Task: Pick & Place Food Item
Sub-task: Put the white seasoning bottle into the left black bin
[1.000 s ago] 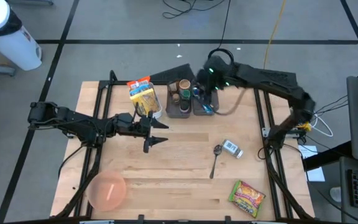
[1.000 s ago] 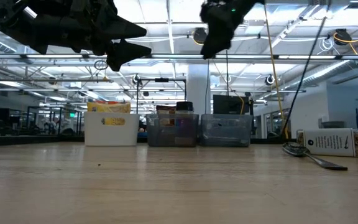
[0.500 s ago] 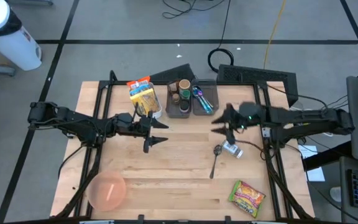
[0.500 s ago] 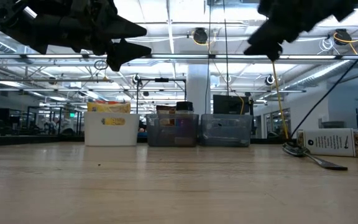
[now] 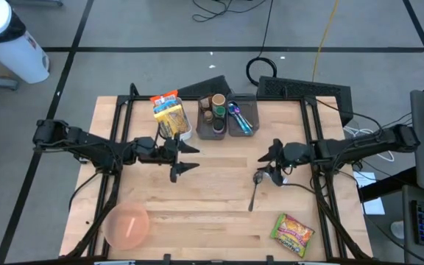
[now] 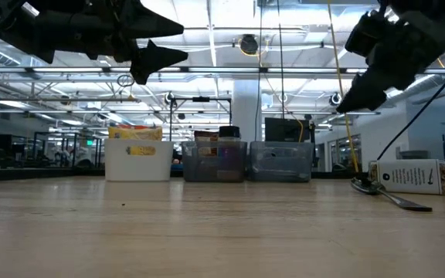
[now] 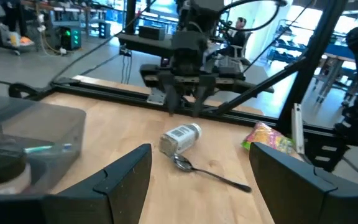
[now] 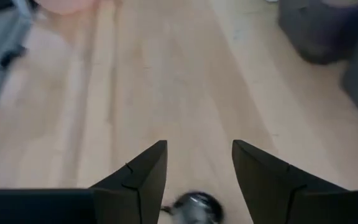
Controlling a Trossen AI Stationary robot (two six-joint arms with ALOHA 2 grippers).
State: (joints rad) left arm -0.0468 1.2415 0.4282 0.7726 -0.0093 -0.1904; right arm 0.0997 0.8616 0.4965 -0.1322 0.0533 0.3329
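A small white-labelled bottle (image 7: 180, 138) lies on its side on the wooden table (image 5: 212, 213), at the bowl end of a metal spoon (image 5: 254, 190). A green, yellow and red snack packet (image 5: 293, 232) lies flat near the table's front right corner. A yellow and orange packet (image 5: 168, 112) stands in a white bin (image 6: 137, 159) at the far side. My right gripper (image 5: 266, 163) hangs open just above the bottle and spoon, slanting down, and hides the bottle in the high view. My left gripper (image 5: 186, 157) stands open and level above the table's middle left, touching nothing.
Two grey bins (image 5: 227, 118) with cups and utensils stand at the far edge beside the white bin. A pink bowl (image 5: 127, 224) sits at the front left corner. Black frame rails run along the table's left and right sides.
My right gripper has swung from above the grey bins at the far edge toward the table's near right and has come down over the bottle and spoon, tipping less steeply. Nothing on the table has moved.
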